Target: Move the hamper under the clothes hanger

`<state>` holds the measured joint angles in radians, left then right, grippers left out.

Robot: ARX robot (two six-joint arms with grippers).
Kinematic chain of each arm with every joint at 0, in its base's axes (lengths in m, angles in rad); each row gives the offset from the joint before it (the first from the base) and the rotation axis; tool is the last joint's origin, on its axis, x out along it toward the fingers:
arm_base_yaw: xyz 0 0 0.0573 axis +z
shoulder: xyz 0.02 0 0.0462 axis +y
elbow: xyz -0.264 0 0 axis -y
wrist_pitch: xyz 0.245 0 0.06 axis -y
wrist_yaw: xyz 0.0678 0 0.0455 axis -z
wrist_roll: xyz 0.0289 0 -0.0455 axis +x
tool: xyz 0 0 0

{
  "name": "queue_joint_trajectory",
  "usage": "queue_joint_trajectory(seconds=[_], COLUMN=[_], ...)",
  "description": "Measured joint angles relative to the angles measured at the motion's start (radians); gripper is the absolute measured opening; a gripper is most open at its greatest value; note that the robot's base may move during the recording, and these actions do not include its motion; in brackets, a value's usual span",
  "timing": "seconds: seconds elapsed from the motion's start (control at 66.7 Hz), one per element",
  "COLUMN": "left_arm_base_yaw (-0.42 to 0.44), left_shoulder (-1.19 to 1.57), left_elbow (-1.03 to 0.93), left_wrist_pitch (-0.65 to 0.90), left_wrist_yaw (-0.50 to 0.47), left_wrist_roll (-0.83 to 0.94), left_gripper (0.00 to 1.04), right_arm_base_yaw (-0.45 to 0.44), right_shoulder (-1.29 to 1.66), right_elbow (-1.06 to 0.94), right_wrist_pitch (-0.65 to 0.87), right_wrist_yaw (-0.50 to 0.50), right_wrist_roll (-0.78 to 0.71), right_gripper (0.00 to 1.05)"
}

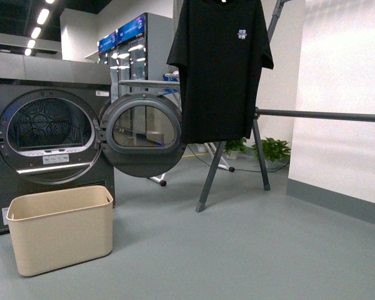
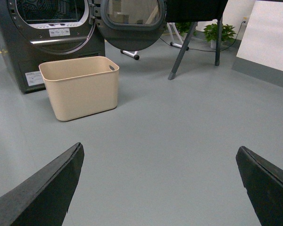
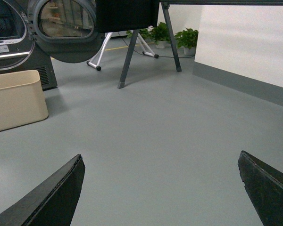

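Observation:
The beige hamper (image 1: 61, 228) stands empty on the grey floor at the lower left, right in front of the dryer; it also shows as hamper (image 2: 80, 87) and hamper (image 3: 15, 100). The clothes hanger (image 1: 319, 115), a dark bar on splayed legs, stands to the right and further back with a black T-shirt (image 1: 220, 65) hanging from it. Its legs appear as clothes hanger (image 2: 181, 47) and clothes hanger (image 3: 128, 52). My left gripper (image 2: 159, 153) is open over bare floor, well short of the hamper. My right gripper (image 3: 160, 157) is open too, holding nothing. Neither arm shows in the front view.
A dark grey dryer (image 1: 47, 134) sits behind the hamper with its round door (image 1: 142, 134) swung open toward the rack. A white wall with a grey skirting (image 1: 337, 203) runs along the right. Potted plants (image 1: 272, 150) and a cable lie behind the rack legs.

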<state>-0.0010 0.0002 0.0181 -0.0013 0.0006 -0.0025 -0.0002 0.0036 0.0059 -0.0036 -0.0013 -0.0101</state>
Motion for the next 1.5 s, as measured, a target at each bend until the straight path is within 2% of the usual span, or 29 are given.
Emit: queue_joint_trajectory(seconds=[1.499], left_arm_base_yaw=[0.0], left_shoulder=[0.0], left_elbow=[0.0], left_wrist_pitch=[0.0], left_wrist_yaw=[0.0], left_wrist_roll=[0.0], left_gripper=[0.98], right_arm_base_yaw=[0.0], right_shoulder=[0.0], right_elbow=[0.0], right_wrist_pitch=[0.0], right_wrist_yaw=[0.0], right_wrist_roll=[0.0], right_gripper=[0.97])
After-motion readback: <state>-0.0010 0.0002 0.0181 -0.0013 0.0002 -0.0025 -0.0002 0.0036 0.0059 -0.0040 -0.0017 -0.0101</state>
